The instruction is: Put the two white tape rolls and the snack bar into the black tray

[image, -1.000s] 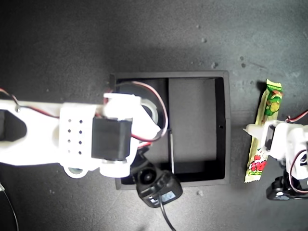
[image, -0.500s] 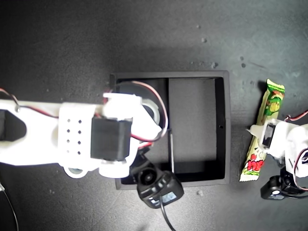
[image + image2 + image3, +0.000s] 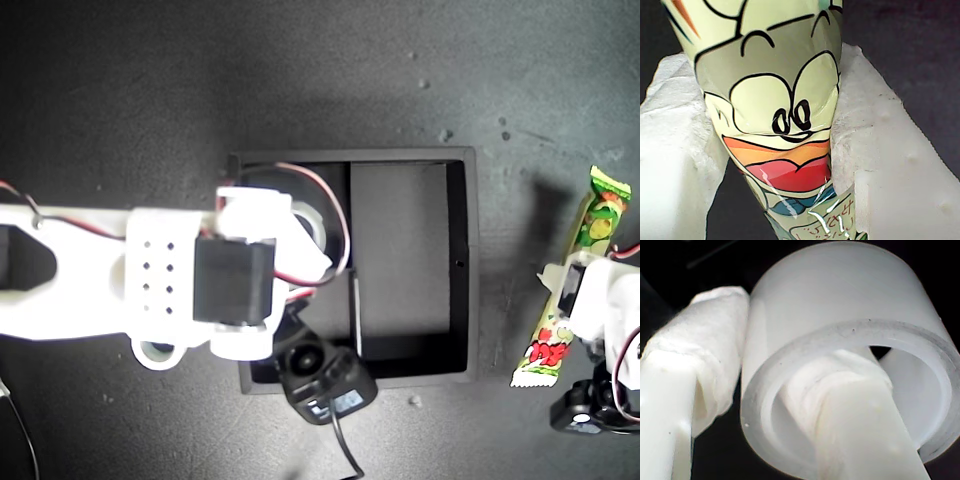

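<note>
Your second gripper (image 3: 790, 405) pinches a tape roll (image 3: 850, 340) over the black tray (image 3: 460, 260). Your first gripper (image 3: 775, 150) squeezes the snack bar (image 3: 575, 290) beside the tray. Nothing looks dropped in yet.

One square black tray (image 3: 460, 265) with raised walls, split into compartments. One long narrow snack bar (image 3: 577, 280) in a cream and green wrapper with cartoon pictures. Two white ring-shaped tape rolls (image 3: 850, 355) in sight. Two white robot arms, each with one gripper
</note>
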